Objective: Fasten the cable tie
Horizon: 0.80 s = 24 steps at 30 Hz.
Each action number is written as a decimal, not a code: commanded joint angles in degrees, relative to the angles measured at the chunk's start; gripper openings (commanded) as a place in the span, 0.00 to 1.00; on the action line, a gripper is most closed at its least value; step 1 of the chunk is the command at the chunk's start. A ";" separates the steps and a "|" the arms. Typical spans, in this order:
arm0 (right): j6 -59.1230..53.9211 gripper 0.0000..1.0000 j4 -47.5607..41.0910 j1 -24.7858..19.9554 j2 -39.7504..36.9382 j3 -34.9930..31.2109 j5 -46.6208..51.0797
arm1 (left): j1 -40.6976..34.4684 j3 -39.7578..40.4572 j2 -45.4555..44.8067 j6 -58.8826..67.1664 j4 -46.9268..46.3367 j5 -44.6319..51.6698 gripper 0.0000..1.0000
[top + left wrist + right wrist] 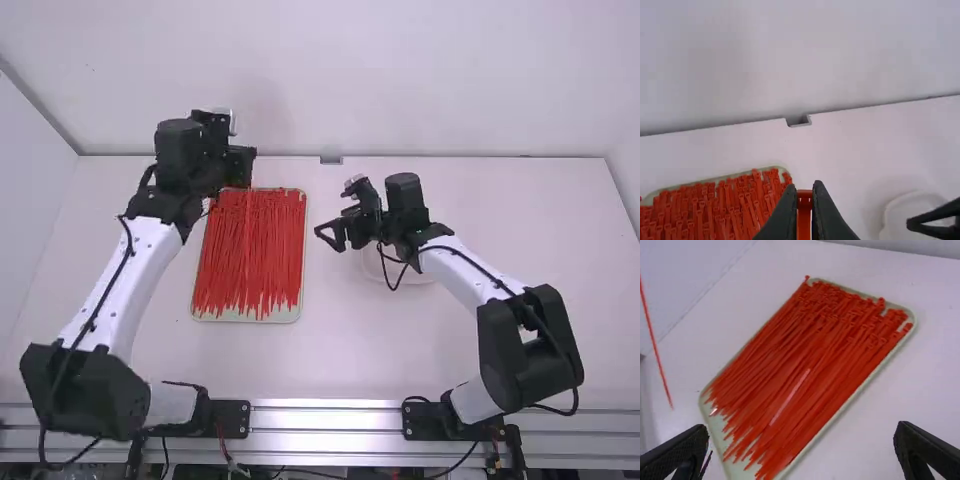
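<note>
One cable tie (804, 222) is lifted out: the left hand (803, 191) pinches it above the far end of the tray (245, 319) on the counter (520, 210). The right hand (800, 455) hangs spread wide nearby. Looping and threading look still undone.

Left end effector (804, 186) pinched, right (799, 431) splayed

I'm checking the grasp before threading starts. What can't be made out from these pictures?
- Left wrist view: the cable tie in the left gripper is cut off by the bottom edge; which end is held is unclear.
- Right wrist view: a thin red strand runs off the left edge.
- High view: the pale round container lies partly under the right arm; contents unreadable.
</note>
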 commanded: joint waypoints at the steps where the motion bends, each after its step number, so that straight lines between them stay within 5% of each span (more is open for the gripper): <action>1: -0.26 0.99 0.81 0.33 -1.79 1.75 -5.46 | -0.39 -5.35 -5.49 -1.31 2.25 0.44 0.02; 10: 0.37 0.99 4.33 2.29 -1.79 1.75 -12.20 | -0.42 -21.86 -16.28 -5.22 12.81 2.62 0.02; 24: 10.01 0.99 13.57 3.43 -1.79 1.75 -12.52 | -0.42 -35.74 -19.08 -16.81 34.95 9.27 0.02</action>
